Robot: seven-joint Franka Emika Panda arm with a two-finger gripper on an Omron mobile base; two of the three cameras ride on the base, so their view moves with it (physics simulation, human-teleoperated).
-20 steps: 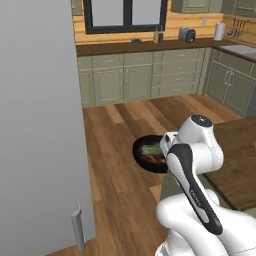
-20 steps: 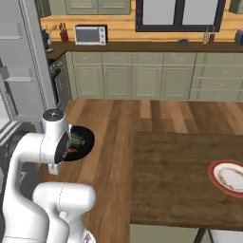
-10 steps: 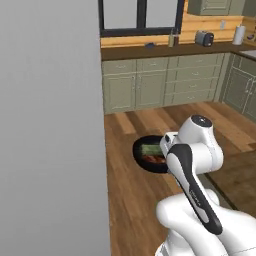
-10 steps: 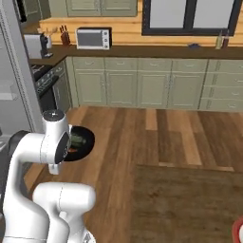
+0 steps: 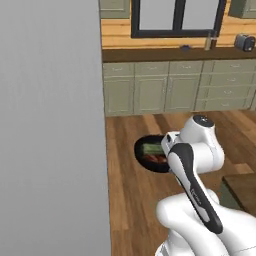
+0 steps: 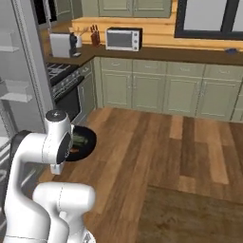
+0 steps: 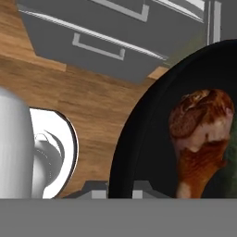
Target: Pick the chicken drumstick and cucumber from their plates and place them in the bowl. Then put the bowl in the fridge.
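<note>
My gripper (image 7: 119, 189) is shut on the rim of the black bowl (image 7: 139, 134), holding it above the wooden floor. The chicken drumstick (image 7: 200, 139) lies in it, reddish brown, close to the camera. In the left base view the bowl (image 5: 145, 161) sticks out left of the arm's wrist, with the pale green cucumber (image 5: 151, 148) beside the drumstick (image 5: 156, 159). The right base view has the bowl (image 6: 85, 147) by the wrist. The grey fridge (image 6: 19, 80) stands open at the left, and its drawers (image 7: 102, 41) are ahead of the hand. Its door (image 5: 50, 125) fills the left. The plates are out of view.
Green base cabinets (image 5: 165, 92) and a wooden counter run along the back wall. A microwave (image 6: 123, 39) sits on the counter, with a stove (image 6: 66, 88) near the fridge. The dark table (image 6: 190, 213) lies at lower right, its corner (image 5: 245, 187) beside the arm.
The whole picture has shifted as the base turned: the fridge has come further into view and the table with the red-rimmed plate has slid out. The bowl stays in the gripper.
</note>
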